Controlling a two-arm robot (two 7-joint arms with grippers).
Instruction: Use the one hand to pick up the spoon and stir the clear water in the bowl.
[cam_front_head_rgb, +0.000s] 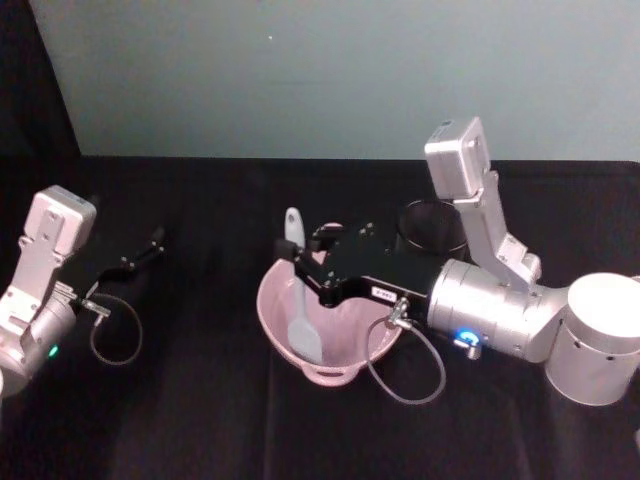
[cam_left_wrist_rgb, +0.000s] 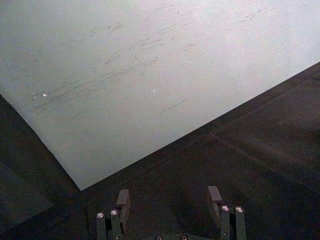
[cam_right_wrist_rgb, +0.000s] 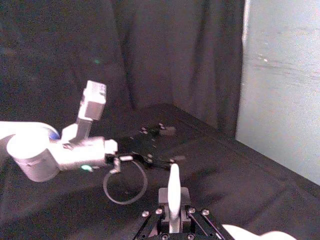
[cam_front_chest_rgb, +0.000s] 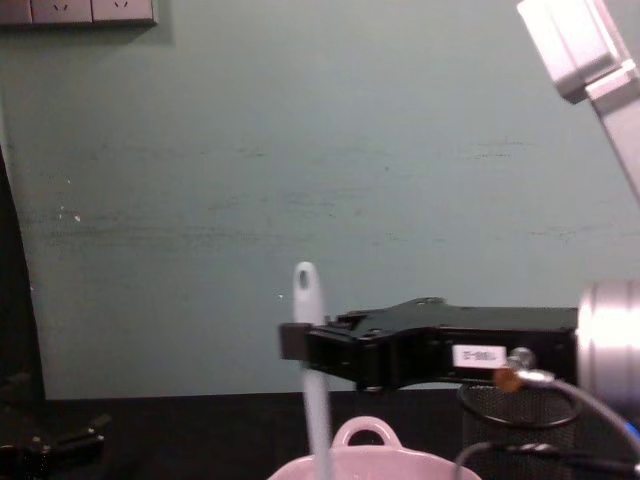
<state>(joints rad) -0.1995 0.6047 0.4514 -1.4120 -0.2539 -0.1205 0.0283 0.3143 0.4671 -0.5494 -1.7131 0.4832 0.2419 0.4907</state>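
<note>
Gripping: white spoon (cam_front_head_rgb: 300, 300) clamped by the handle between the closed fingers of the right gripper (cam_front_head_rgb: 297, 262).
Right gripper, make: black body with a small white label, mounted on a thick silver arm (cam_front_head_rgb: 500, 315) with a blue ring light (cam_front_head_rgb: 466, 340).
Right gripper, position: reaching in from the right, lying level above the bowl's rim, fingertips over the left half of the bowl.
Spoon, attitude: close to upright in the chest view, holed handle end above the fingers, flat paddle blade pointing down inside the bowl.
Spoon, blade: low against the inner wall on the near side of the bowl in the head view.
Bowl: pale pink bowl (cam_front_head_rgb: 268, 300), glossy, standing upright on the black tablecloth (cam_front_head_rgb: 200, 420) near the middle of the work area.
Bowl, fitting: small loop handle (cam_front_chest_rgb: 365, 432) rising from the rim.
Bowl, contents: water cannot be made out.
Cup: black wire-mesh cup (cam_front_head_rgb: 432, 228), cylindrical, upright, just behind the right gripper and beyond the bowl's right side.
Cable: grey cable loop (cam_front_head_rgb: 405, 372) hanging from the right wrist, just beside the bowl's right rim.
Left gripper (cam_front_head_rgb: 150, 245): parked at the far left, well apart from the bowl, fingers spread with nothing between them.
Backdrop: pale green wall (cam_front_head_rgb: 330, 80) behind the table.
</note>
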